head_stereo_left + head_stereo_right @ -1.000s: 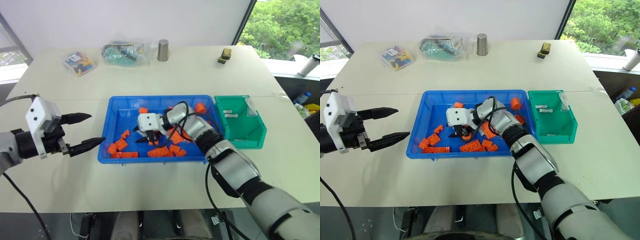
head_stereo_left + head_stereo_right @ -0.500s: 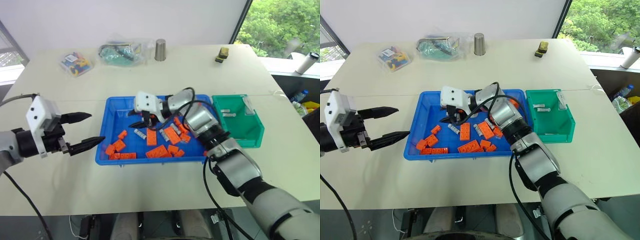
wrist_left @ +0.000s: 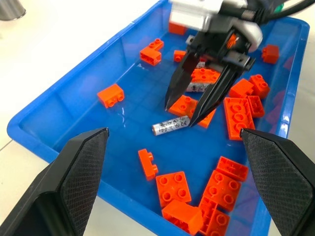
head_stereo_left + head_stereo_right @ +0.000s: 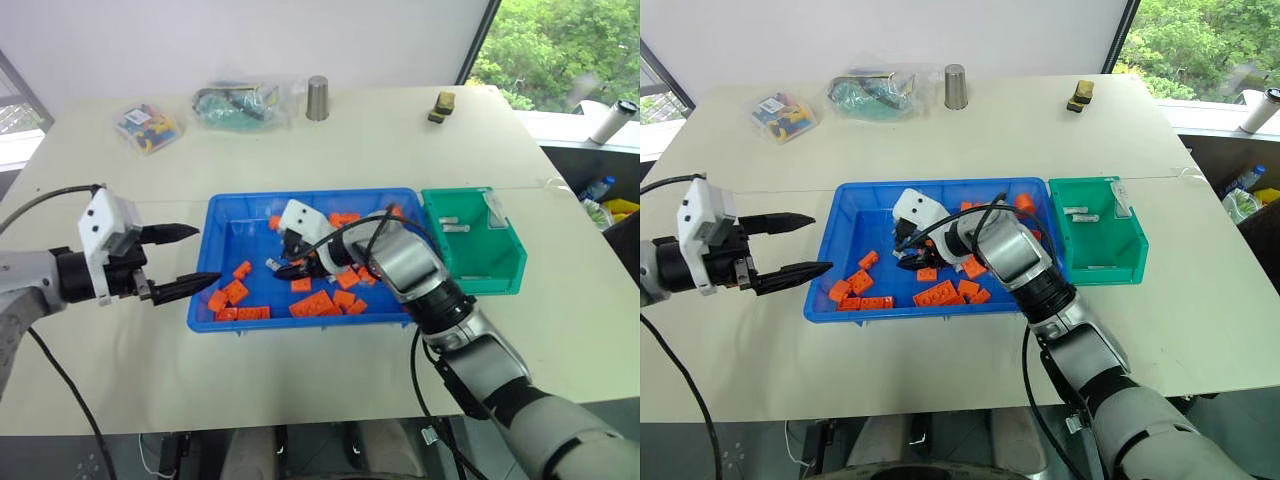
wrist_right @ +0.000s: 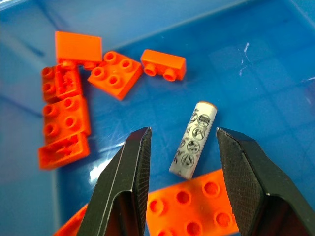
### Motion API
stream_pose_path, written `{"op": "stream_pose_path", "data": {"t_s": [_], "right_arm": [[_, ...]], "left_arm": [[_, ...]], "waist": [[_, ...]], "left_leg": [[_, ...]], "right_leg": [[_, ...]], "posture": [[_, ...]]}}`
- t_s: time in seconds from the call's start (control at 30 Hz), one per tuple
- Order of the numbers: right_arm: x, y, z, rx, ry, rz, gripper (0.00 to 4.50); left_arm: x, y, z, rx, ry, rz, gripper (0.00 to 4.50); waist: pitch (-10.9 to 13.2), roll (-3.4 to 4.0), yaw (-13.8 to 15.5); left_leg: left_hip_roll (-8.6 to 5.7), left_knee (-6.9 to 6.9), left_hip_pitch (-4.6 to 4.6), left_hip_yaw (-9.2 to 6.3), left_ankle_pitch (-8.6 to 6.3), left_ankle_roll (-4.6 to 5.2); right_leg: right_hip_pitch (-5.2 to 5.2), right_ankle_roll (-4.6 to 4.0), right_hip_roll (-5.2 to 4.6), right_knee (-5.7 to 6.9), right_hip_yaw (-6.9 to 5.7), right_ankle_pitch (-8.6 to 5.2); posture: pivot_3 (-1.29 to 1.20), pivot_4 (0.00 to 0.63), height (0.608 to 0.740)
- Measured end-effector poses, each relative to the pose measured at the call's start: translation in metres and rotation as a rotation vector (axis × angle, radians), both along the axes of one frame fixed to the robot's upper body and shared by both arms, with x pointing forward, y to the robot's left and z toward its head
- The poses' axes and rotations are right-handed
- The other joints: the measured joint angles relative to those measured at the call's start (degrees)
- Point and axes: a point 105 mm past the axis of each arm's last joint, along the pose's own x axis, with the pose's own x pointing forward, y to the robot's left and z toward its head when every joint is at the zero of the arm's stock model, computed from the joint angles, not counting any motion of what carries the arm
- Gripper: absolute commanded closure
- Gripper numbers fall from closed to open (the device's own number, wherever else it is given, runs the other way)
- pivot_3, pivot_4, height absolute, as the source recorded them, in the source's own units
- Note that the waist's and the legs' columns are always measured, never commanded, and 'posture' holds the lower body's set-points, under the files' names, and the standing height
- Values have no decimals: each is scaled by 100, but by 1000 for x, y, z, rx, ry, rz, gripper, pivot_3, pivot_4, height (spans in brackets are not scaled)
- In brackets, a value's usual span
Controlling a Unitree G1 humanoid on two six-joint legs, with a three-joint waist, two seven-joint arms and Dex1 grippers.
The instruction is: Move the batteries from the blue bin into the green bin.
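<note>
The blue bin (image 4: pixel 300 322) holds several orange bricks and loose batteries. One battery (image 5: pixel 193 139) lies flat on its floor, also seen from the left wrist (image 3: pixel 171 126). My right gripper (image 5: pixel 182 133) hovers just over it, open, with a finger on each side and nothing held. A second battery (image 3: pixel 197 87) lies behind those fingers. My left gripper (image 4: pixel 205 255) is open and empty at the bin's left wall. The green bin (image 4: pixel 480 270) stands against the blue bin's right side with three batteries (image 4: pixel 452 227) inside.
Orange bricks (image 4: pixel 320 303) crowd the blue bin around the right gripper. At the back of the table are two plastic bags of parts (image 4: pixel 150 126), a metal cup (image 4: pixel 317 98) and a small dark block (image 4: pixel 440 105).
My right gripper rose from among the bricks, swung to the bin's back left, then rolled its wrist and settled over the loose battery. The left gripper has stayed open and barely moved.
</note>
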Motion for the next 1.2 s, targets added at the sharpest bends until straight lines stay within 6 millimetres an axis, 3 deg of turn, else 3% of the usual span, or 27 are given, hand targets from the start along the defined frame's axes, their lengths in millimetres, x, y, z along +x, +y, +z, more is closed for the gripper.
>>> {"op": "stream_pose_path", "data": {"t_s": [0.27,0.37,0.43,0.47,0.7,0.77,0.9,0.97,1.03,1.13,1.2], "right_arm": [[6,6,-12,-42,-27,9,2361],[10,7,-17,-61,-38,15,3276],[11,7,-17,-62,-43,21,4249],[11,8,-17,-61,-48,28,4430],[7,8,-14,-36,5,29,4423],[6,1,5,47,52,1,4423],[27,-53,78,234,-27,-169,4423],[34,-89,100,292,-68,-285,4423],[39,-132,105,323,-70,-436,4423],[32,-191,87,307,-9,-638,4423],[24,-218,76,269,7,-727,4423]], "left_arm": [[1,0,1,4,-3,-6,0],[0,0,1,5,-3,-9,0],[0,-1,1,5,-3,-10,0],[0,-1,1,5,-3,-11,0],[-4,-5,-2,5,7,-34,0],[-6,-9,-1,0,8,-56,0],[-6,-22,0,-17,-1,-116,0],[-3,-29,3,-29,-13,-143,0],[2,-37,5,-55,-24,-168,0],[10,-47,6,-100,-32,-188,0],[14,-52,6,-112,-29,-201,0]], "waist": [[-2,-4,-1],[-2,-5,1],[-4,-8,1],[-4,-8,1],[-3,-9,3],[1,-12,22],[-1,-16,172],[-5,-24,212],[-6,-25,262],[-5,-24,304],[-3,-20,294]], "left_leg": [[5,7,2,0,1,2],[7,7,2,-1,1,2],[8,8,2,-1,1,2],[8,8,2,-1,1,2],[11,8,2,-2,1,2],[11,10,-2,-3,1,2],[8,20,0,-10,1,2],[8,23,2,-20,0,2],[7,24,4,-19,0,3],[9,23,1,-18,0,5],[10,23,1,-14,0,6]], "right_leg": [[5,2,17,4,-8,1],[6,2,21,5,-8,1],[6,2,22,5,-8,1],[7,2,23,5,-9,1],[6,2,26,6,-9,1],[4,2,24,7,-9,1],[18,3,18,1,-22,1],[30,1,16,-8,-36,1],[34,1,13,-9,-37,0],[31,0,18,-9,-36,0],[29,1,23,-8,-32,0]], "posture": [[0,150,739],[0,150,739],[0,150,739],[0,150,739],[0,150,739],[0,150,739],[0,150,739],[0,150,739],[0,150,739],[0,150,739],[0,150,739]]}}
